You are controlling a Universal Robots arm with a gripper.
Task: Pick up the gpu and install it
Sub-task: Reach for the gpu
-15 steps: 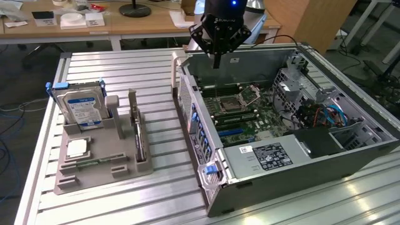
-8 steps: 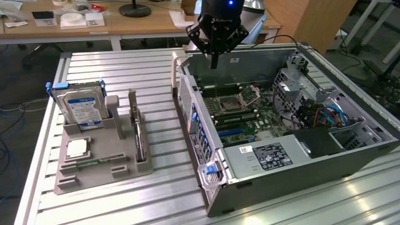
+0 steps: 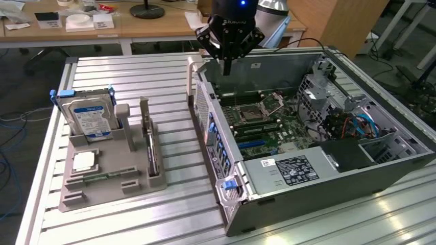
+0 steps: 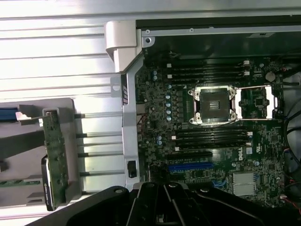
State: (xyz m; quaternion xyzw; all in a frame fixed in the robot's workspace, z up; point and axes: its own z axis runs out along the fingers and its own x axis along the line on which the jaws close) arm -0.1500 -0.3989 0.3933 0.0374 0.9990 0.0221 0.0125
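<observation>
Hanging above the far end of the open dark-grey computer tower case [image 3: 381, 168], the black gripper [image 3: 227, 70] has its fingers pressed together and holds nothing. The case lies on its side along the slatted aluminium tabletop [image 3: 136, 76], toward the edge at the exterior view's right. Its green motherboard [image 3: 269, 125] faces up, with the square silver processor socket [image 4: 214, 104] uncovered. In the wrist view the gripper [image 4: 164, 193] sits over the board near the blue expansion slot [image 4: 190, 166].

The gpu [image 3: 149, 140], a thin dark circuit card with a silvery metal end bracket, is well apart from the gripper. It stands upright on its long edge in a slot of the grey plastic parts holder [image 3: 112, 186], near the tabletop edge at the exterior view's left. From the wrist view the gpu [image 4: 55, 160] appears edge-on, just outside the case wall. Beside it in the same holder, a silver hard drive with a blue-white label [image 3: 89, 120] stands upright, and a small square silver processor chip [image 3: 83, 162] lies flat.
</observation>
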